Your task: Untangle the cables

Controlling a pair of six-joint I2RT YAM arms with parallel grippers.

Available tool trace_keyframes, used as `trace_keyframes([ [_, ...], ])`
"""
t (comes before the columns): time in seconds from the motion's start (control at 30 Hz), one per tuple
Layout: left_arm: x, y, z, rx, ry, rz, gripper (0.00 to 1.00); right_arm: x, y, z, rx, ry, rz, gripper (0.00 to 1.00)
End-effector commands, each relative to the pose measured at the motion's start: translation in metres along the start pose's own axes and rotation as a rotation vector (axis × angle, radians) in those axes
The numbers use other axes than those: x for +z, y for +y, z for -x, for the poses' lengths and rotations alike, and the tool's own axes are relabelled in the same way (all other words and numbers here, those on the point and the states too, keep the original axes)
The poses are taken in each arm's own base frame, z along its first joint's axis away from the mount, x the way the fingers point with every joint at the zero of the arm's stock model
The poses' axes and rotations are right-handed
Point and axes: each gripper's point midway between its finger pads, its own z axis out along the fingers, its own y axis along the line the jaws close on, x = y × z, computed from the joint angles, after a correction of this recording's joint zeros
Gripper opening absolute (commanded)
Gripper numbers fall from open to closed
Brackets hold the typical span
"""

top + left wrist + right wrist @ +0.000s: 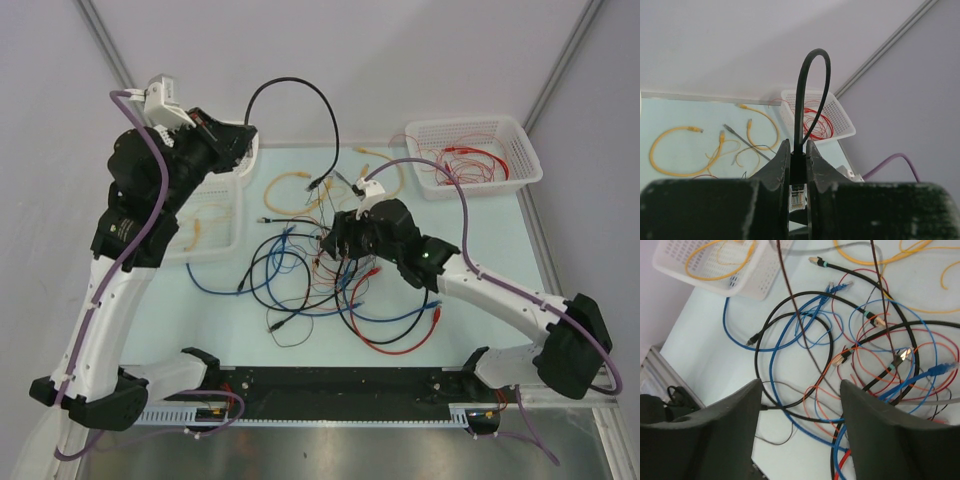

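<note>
**A:** Where is the tangle (318, 285)?
**B:** Mid-tabletop (480, 230): red, blue, black and orange wires crossing one another.
**A:** And the left pincer (798, 150)?
**B:** Raised beyond the tangle's far-left side, clamped on a black cable (815, 51) that arches up in a loop.
**A:** The right pincer (800, 385)?
**B:** Directly above the tangle, jaws wide apart, gripping nothing.
**A:** Anything else?
**B:** Some yellow cables (285, 190) lie just behind the tangle. A white basket (462, 123) holding red cables (470, 155) stands to its far right.
</note>
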Motion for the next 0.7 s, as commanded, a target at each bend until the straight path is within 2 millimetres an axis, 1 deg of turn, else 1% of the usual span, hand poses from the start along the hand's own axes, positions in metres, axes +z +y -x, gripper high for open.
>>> trace_keyframes([
  [0.0, -0.010, -0.012, 0.010, -0.014, -0.029, -0.050, 0.00, 0.017, 0.011, 0.035, -0.009, -0.089, 0.052, 0.50],
  [0.03, -0.010, -0.012, 0.009, -0.014, -0.026, -0.051, 0.00, 0.021, 0.016, 0.037, -0.006, -0.095, 0.081, 0.45],
  [0.07, -0.011, -0.012, 0.009, -0.015, -0.028, -0.051, 0.00, 0.023, 0.017, 0.038, -0.003, -0.093, 0.091, 0.38],
  [0.1, -0.011, -0.011, 0.008, -0.014, -0.025, -0.050, 0.00, 0.024, 0.019, 0.039, -0.003, -0.095, 0.098, 0.36],
  [0.13, -0.012, -0.011, 0.008, -0.014, -0.024, -0.051, 0.00, 0.028, 0.020, 0.036, -0.002, -0.086, 0.106, 0.34],
  [0.23, -0.014, -0.009, 0.007, -0.010, -0.025, -0.042, 0.00, 0.028, 0.022, 0.039, -0.004, -0.083, 0.115, 0.22],
  [0.3, -0.016, -0.009, 0.008, -0.005, -0.030, -0.040, 0.00, 0.022, 0.023, 0.046, -0.008, -0.098, 0.112, 0.08],
  [0.33, -0.017, -0.007, 0.008, 0.001, -0.029, -0.032, 0.00, 0.011, 0.027, 0.060, -0.009, -0.132, 0.119, 0.00],
  [0.4, -0.018, -0.002, 0.010, 0.007, -0.041, -0.003, 0.00, -0.009, 0.031, 0.078, -0.008, -0.162, 0.109, 0.00],
  [0.43, -0.018, 0.002, 0.008, 0.016, -0.033, 0.017, 0.00, -0.028, 0.043, 0.107, -0.036, -0.232, 0.125, 0.00],
  [0.47, -0.018, 0.009, 0.010, 0.019, -0.047, 0.053, 0.00, -0.054, 0.053, 0.129, -0.053, -0.295, 0.139, 0.00],
  [0.5, -0.017, 0.013, 0.008, 0.018, -0.043, 0.070, 0.00, -0.067, 0.054, 0.137, -0.065, -0.304, 0.111, 0.00],
  [0.53, -0.017, 0.016, 0.005, 0.018, -0.033, 0.084, 0.00, -0.095, 0.069, 0.171, -0.109, -0.382, 0.125, 0.00],
  [0.57, -0.015, 0.018, 0.003, 0.018, -0.029, 0.088, 0.00, -0.109, 0.075, 0.181, -0.124, -0.398, 0.128, 0.00],
  [0.6, -0.013, 0.019, 0.001, 0.017, -0.022, 0.091, 0.00, -0.119, 0.068, 0.187, -0.130, -0.392, 0.065, 0.00],
  [0.63, -0.011, 0.021, -0.002, 0.011, -0.014, 0.096, 0.00, -0.130, 0.071, 0.197, -0.139, -0.406, 0.057, 0.00],
  [0.67, -0.010, 0.022, -0.004, 0.011, -0.012, 0.097, 0.00, -0.159, 0.084, 0.226, -0.152, -0.482, 0.074, 0.00],
])
